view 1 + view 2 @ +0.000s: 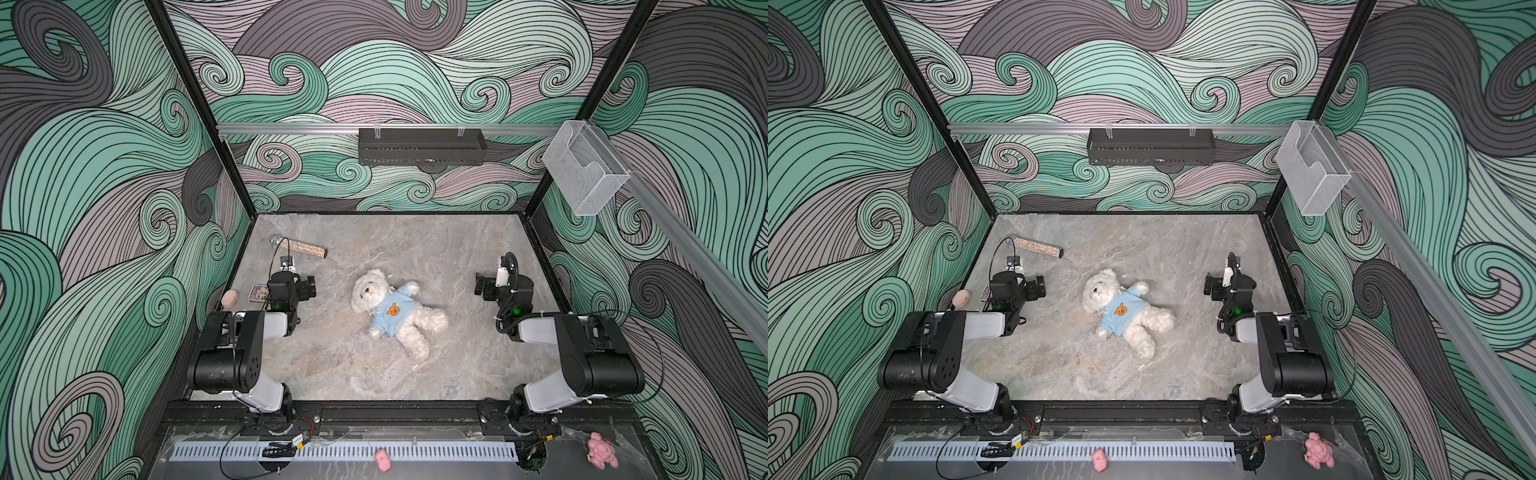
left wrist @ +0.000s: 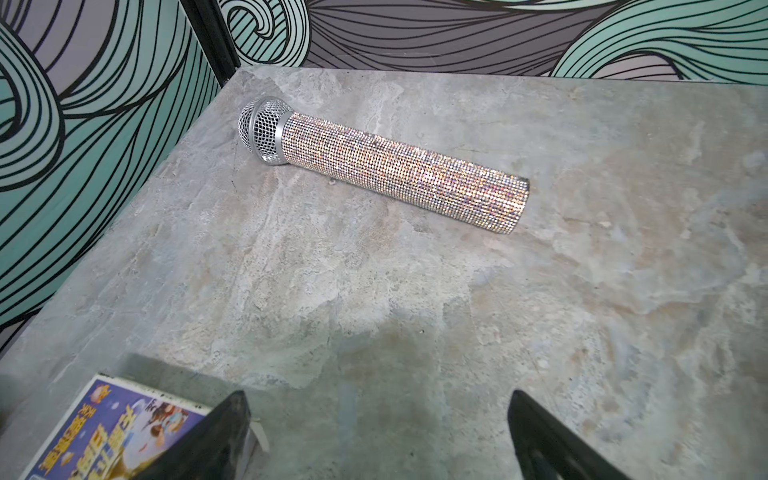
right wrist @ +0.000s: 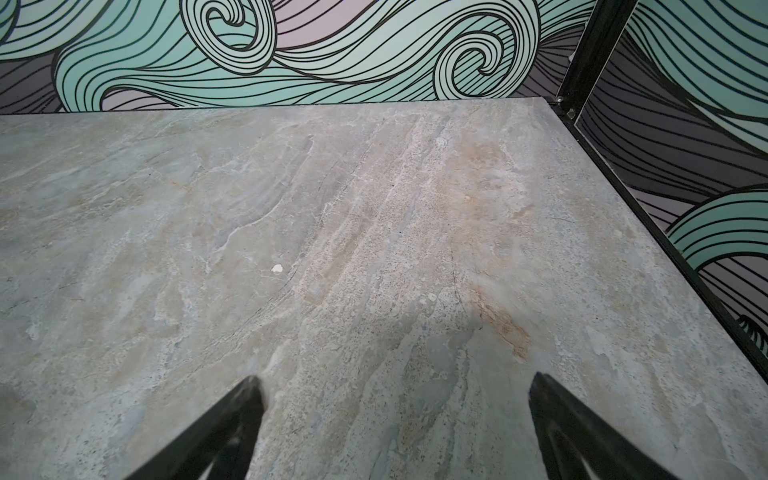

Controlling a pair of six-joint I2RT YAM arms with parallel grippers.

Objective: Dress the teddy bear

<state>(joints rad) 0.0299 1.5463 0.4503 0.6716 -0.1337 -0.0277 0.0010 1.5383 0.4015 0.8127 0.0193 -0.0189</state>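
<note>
Room to move is decent. The left edge of the grey stone-look surface [image 1: 415, 245] is the crowded bit, with a pinkish round thing [image 1: 229, 298], a little card box [image 1: 258, 292] and a glittery microphone [image 1: 300, 246]. Left hand [image 2: 376, 419] hangs just beside the box, spread wide, holding nothing. Teddy bear [image 1: 419, 322] lies face-up mid-surface in a blue shirt [image 1: 392, 309], well apart from both hands. Right hand [image 3: 395, 399] is wide and empty too, near the right edge. Swirly wave walls [image 1: 104, 166] all round.
</note>
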